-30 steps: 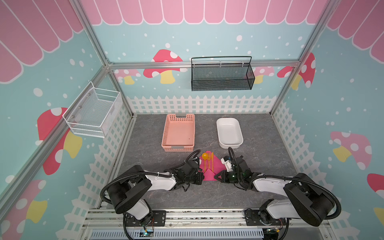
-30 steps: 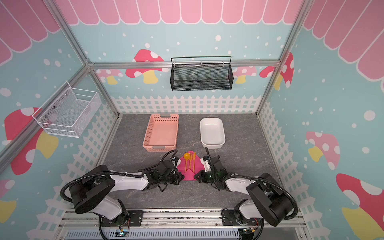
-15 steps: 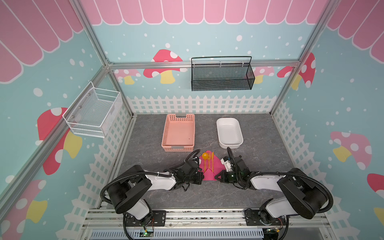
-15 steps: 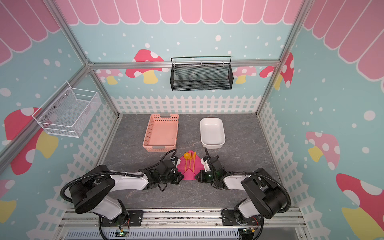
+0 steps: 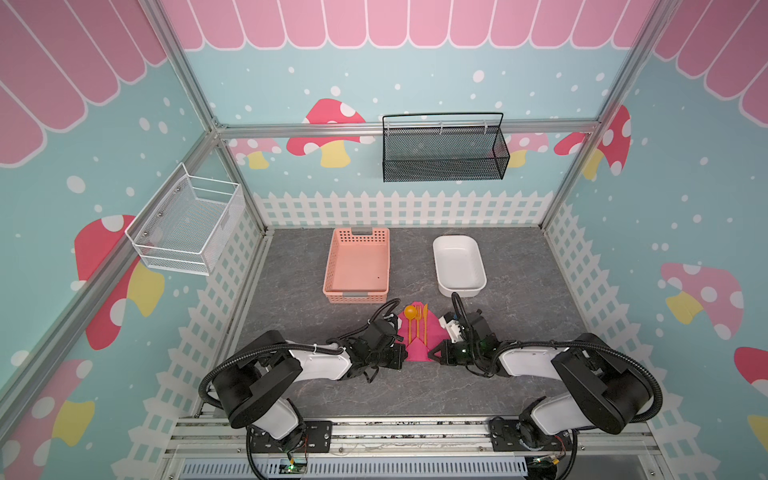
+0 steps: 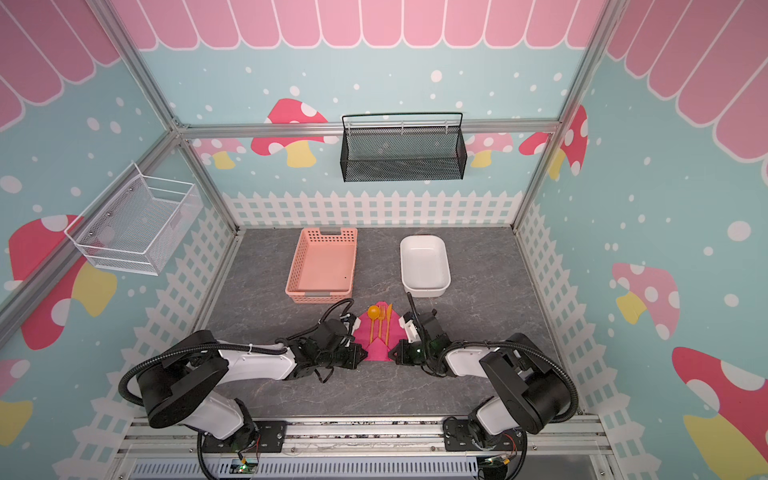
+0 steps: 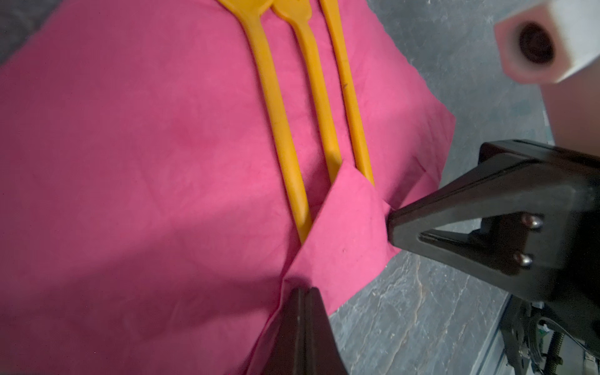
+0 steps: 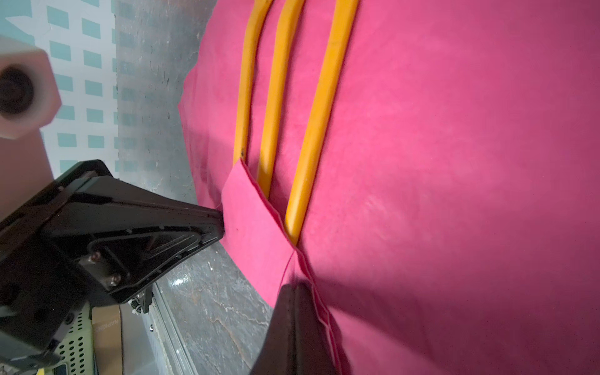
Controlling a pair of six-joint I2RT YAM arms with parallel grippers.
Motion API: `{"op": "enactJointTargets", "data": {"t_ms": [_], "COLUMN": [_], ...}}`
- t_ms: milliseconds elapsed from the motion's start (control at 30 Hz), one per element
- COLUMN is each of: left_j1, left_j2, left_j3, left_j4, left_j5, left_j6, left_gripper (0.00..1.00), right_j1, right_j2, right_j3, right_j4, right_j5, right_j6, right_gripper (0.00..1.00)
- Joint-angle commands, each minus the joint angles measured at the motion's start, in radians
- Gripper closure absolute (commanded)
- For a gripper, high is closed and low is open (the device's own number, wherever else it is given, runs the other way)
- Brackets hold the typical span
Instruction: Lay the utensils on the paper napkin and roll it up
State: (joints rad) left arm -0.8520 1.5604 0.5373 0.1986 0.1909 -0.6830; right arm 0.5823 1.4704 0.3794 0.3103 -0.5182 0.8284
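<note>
The hot-pink paper napkin (image 5: 432, 326) (image 6: 363, 328) lies at the front middle of the table with one corner pointing to the back. Three orange utensils (image 5: 417, 322) (image 7: 279, 113) (image 8: 311, 130) lie side by side on it: spoon, fork and a thin straight piece. The napkin's near corner is folded up over their handle ends (image 7: 347, 227). My left gripper (image 5: 402, 356) (image 7: 305, 290) is shut on the left end of that fold. Facing it, my right gripper (image 5: 433, 355) (image 8: 295, 287) is shut on the right end.
A salmon-pink perforated basket (image 5: 332, 266) and a white dish (image 5: 437, 257) stand behind the napkin. A black mesh basket (image 5: 444, 149) hangs on the back wall, and a white wire basket (image 5: 187, 224) on the left wall.
The right arm's elbow has swung a little to the left. Both grippers have stayed at the napkin's folded near corner.
</note>
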Motion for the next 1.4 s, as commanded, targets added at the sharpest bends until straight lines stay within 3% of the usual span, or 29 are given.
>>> {"op": "enactJointTargets", "data": {"t_ms": [0,467,933,1367], "left_j1": [0.005,0.001,-0.005,-0.034], "left_j2": [-0.024,-0.067,-0.134,0.044], "left_j3": [-0.037,-0.091,-0.024,0.159], "left_j4": [-0.057,-0.061,-0.088,-0.027], "left_j5": [0.008,0.067,0.084,0.112], "left_j6": [-0.036,-0.065,-0.047,-0.038], "left_gripper": [0.99,0.99,0.96,0.97], "right_j1": [-0.001,0.001,0.001,0.001], "right_j2": [0.004,-0.064,-0.085,-0.073], "right_j3": [-0.037,-0.059,0.001,0.032], "right_j4": [-0.109,-0.204,-0.327,-0.326], "right_j5": [-0.004,0.021,0.146,0.145], "right_j6": [-0.017,-0.049,-0.077,-0.087], "right_gripper": [0.95,0.95,0.95,0.94]}}
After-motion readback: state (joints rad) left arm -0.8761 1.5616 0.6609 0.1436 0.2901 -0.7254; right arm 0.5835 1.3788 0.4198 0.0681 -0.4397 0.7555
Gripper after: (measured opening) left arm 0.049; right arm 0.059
